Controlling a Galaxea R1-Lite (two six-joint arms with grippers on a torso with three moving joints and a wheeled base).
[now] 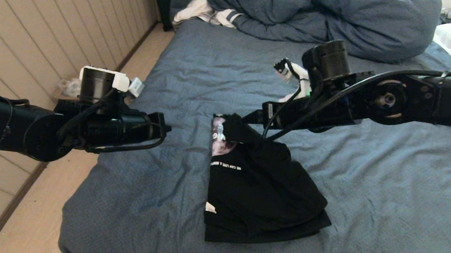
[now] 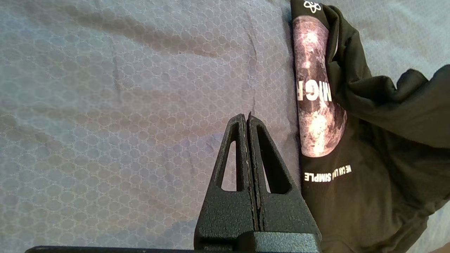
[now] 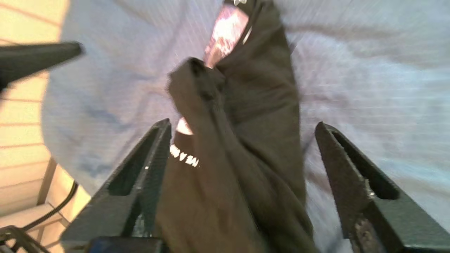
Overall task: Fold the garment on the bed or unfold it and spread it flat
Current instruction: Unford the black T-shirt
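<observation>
Now black garment [image 1: 260, 192] bunched, moon print showing; right gripper [image 3: 239, 154] wide, left gripper [image 2: 247, 119] closed.

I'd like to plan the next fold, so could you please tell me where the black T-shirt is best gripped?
I would grip the raised bunch of cloth at the T-shirt's far end, beside the moon print. It stands up off the bed, so fingers can close around it. Come from above with the right gripper, already open over it.

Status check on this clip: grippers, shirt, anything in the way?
Left gripper shut, over bare sheet. Right gripper open above the T-shirt, which lies partly folded on the bed. No obstruction seen.
</observation>
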